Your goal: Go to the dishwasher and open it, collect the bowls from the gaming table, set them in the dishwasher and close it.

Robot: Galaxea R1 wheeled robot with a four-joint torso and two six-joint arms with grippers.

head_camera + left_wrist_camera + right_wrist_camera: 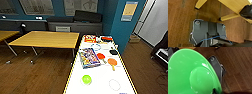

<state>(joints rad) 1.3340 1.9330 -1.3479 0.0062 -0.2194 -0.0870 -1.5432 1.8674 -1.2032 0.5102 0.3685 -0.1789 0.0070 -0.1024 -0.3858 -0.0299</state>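
Note:
The gaming table (100, 75), long and white-topped, runs straight ahead of me in the head view. On its near end sits a small bright green bowl (86, 79), and a pale round-rimmed thing (114, 84) lies to the right of it. In the right wrist view a large green bowl (193, 72) hangs tilted over the wooden floor, with a dark finger (214, 91) at its rim. The left wrist view looks down past the robot's dark plate onto the floor. The dishwasher is out of view.
A colourful board-game box (89, 58), a red paddle (101, 56) and an orange paddle (112, 61) lie mid-table. A wooden table (47, 38) stands to the left, its grey legs (230, 16) well away from my left arm. A blue pillar (122, 25) flanks the right.

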